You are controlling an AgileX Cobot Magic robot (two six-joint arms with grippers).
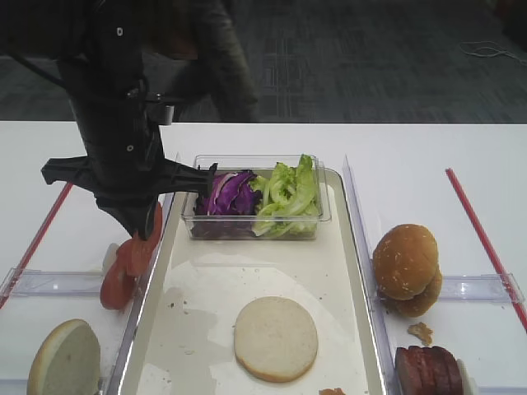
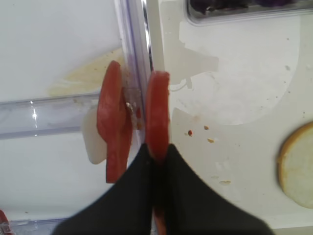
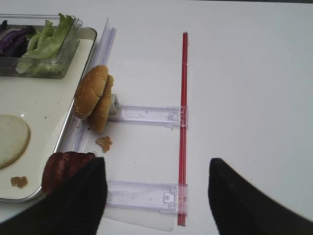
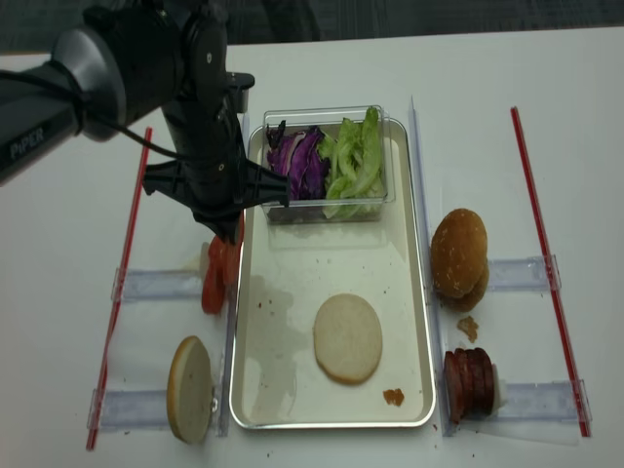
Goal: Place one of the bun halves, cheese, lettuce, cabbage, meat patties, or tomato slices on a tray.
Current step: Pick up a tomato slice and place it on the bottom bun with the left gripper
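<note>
The tray (image 4: 255,390) serves as the landmark: on its surface lie one cream bun half (image 4: 347,337), cut face up, and at its far end a clear plastic box (image 4: 327,210) holding the purple cabbage (image 4: 300,164) on the left and the green lettuce (image 4: 353,156) on the right. The left gripper (image 2: 157,152) is clamped on one tomato slice (image 2: 157,115), held on edge at the tray's left rim, with the other tomato slices (image 2: 113,129) standing just left of the tray. To the right of the tray stand the seeded bun halves (image 3: 94,98) and the meat patties (image 3: 63,169), and the right gripper (image 3: 156,193) hangs well away from the patties with its fingers apart, holding nothing.
</note>
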